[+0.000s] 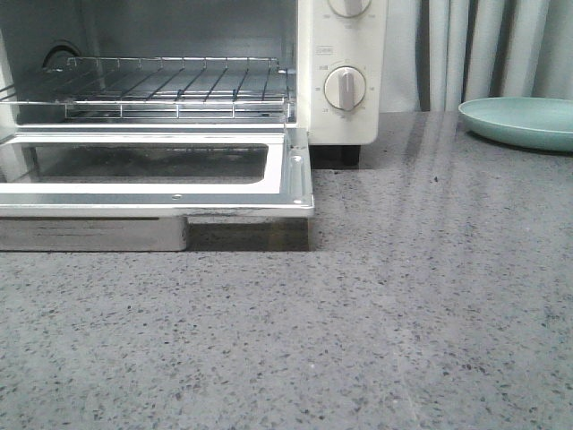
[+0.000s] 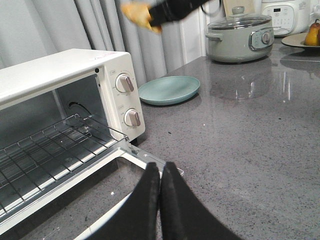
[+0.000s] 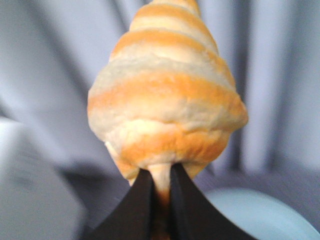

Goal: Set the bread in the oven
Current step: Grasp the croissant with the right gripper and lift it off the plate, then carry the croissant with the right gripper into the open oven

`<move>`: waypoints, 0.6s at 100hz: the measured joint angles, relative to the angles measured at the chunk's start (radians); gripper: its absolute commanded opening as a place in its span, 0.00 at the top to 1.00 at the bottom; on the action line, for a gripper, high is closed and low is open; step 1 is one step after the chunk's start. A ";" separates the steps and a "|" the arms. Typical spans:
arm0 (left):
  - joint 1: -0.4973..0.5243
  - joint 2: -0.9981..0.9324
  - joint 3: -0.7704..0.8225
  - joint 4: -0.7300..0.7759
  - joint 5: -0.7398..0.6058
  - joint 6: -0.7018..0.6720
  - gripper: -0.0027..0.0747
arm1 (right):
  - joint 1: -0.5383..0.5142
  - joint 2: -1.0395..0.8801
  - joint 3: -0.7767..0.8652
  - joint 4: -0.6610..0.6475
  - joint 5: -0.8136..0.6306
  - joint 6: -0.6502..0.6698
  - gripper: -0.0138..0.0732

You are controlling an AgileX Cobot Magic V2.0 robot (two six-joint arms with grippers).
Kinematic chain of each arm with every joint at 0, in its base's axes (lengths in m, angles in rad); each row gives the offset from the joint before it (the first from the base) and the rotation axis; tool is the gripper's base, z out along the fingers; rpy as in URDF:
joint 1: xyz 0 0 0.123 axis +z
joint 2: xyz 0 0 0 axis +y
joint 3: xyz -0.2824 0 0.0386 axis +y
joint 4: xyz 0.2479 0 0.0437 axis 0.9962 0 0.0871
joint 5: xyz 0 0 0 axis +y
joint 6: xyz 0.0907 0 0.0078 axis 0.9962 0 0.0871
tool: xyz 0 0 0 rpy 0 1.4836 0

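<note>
The bread (image 3: 165,100), a golden-brown croissant roll with cream stripes, is pinched at one end in my right gripper (image 3: 161,182), which is shut on it and holds it high in the air. In the left wrist view the bread (image 2: 139,16) shows blurred above the oven, held by the right arm. The cream-white oven (image 1: 340,63) stands at the left with its door (image 1: 161,193) dropped open and its wire rack (image 1: 152,85) bare. My left gripper (image 2: 160,172) is shut and empty, over the door's right corner. Neither gripper shows in the front view.
A pale green plate (image 1: 524,121) lies on the grey counter to the right of the oven; it also shows in the left wrist view (image 2: 169,90). A grey cooker pot (image 2: 240,37), a white appliance (image 2: 285,15) and a dish with a pear (image 2: 311,36) stand further right. Curtains hang behind.
</note>
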 measured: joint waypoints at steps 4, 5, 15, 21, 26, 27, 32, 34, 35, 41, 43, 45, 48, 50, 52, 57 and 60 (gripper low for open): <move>0.000 0.000 0.000 0.000 0.000 0.000 0.99 | 0.054 -0.027 -0.023 0.000 0.000 -0.008 0.92; 0.000 0.000 0.000 0.000 0.000 0.000 0.99 | 0.074 -0.031 -0.026 0.000 0.000 -0.009 0.92; 0.000 0.000 0.000 0.000 0.000 0.000 0.99 | 0.244 -0.076 -0.059 -0.002 0.013 -0.058 0.92; 0.000 0.000 0.000 0.000 0.000 0.000 0.99 | 0.357 -0.089 -0.068 -0.002 0.031 -0.095 0.92; 0.000 0.000 0.000 0.000 0.000 0.000 0.99 | 0.468 -0.090 -0.070 -0.004 0.052 -0.120 0.92; 0.000 0.000 0.000 0.000 0.000 0.000 0.99 | 0.482 -0.090 -0.070 -0.006 0.056 -0.124 0.92; 0.000 0.000 0.000 0.000 0.000 0.000 0.99 | 0.572 -0.078 -0.070 -0.011 0.080 -0.136 0.92; 0.000 0.000 0.000 0.000 0.000 0.000 0.99 | 0.607 -0.074 -0.070 -0.013 0.085 -0.138 0.92; 0.000 0.000 0.000 0.000 0.000 0.000 0.99 | 0.619 -0.069 -0.070 -0.015 0.090 -0.138 0.92; 0.000 0.000 0.000 0.000 0.000 0.000 0.99 | 0.705 -0.044 -0.070 -0.028 0.105 -0.145 0.92; 0.000 0.000 0.000 0.000 0.000 0.000 0.99 | 0.728 -0.032 -0.070 -0.034 0.110 -0.145 0.92; 0.000 0.000 0.000 0.000 0.000 0.000 0.99 | 0.747 -0.019 -0.070 -0.038 0.113 -0.147 0.92; 0.000 0.000 0.000 0.000 0.000 0.000 0.99 | 0.767 0.000 -0.070 -0.040 0.115 -0.149 0.92; 0.000 0.000 0.000 0.000 0.000 0.000 0.99 | 0.777 0.015 -0.070 -0.043 0.117 -0.151 0.92; 0.000 0.000 0.000 0.002 0.000 0.000 0.99 | 0.785 0.031 -0.070 -0.044 0.116 -0.151 0.92; 0.000 0.000 0.000 0.004 0.000 0.000 0.99 | 0.794 0.069 -0.070 -0.044 0.116 -0.152 0.92; 0.000 0.000 0.000 0.005 0.000 0.000 0.99 | 0.793 0.096 -0.070 -0.046 0.119 -0.152 0.92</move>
